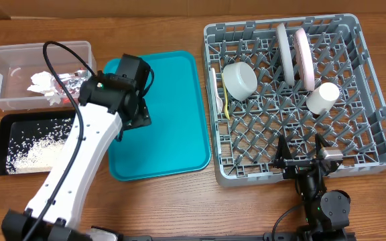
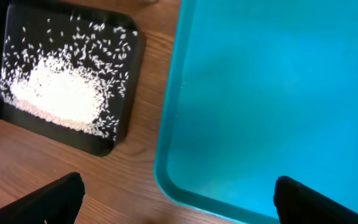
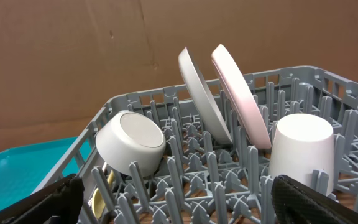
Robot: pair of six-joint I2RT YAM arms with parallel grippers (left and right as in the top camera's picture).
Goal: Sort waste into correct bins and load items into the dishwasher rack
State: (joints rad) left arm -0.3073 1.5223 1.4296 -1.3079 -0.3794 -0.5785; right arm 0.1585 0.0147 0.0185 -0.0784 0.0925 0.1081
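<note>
The grey dishwasher rack (image 1: 367, 144) holds two upright plates (image 1: 293, 53), a white bowl (image 1: 238, 80) and a white cup (image 1: 322, 97); the right wrist view shows the rack (image 3: 142, 99), plates (image 3: 225, 93), bowl (image 3: 132, 140) and cup (image 3: 303, 146). The clear tub (image 1: 5, 70) holds the white napkin (image 1: 42, 82) and foil wrapper (image 1: 76, 82). The black tray (image 1: 9, 127) holds rice grains (image 1: 35, 150), which also show in the left wrist view (image 2: 58, 93). My left gripper (image 2: 176, 199) is open and empty over the teal tray's left edge. My right gripper (image 3: 179, 199) is open and empty at the rack's near edge.
The teal tray (image 1: 169, 114) lies between the bins and the rack, and also shows in the left wrist view (image 2: 272, 93). A thin yellow utensil (image 1: 225, 104) lies in the rack's left side. A brown cardboard wall (image 3: 73, 56) stands behind the rack.
</note>
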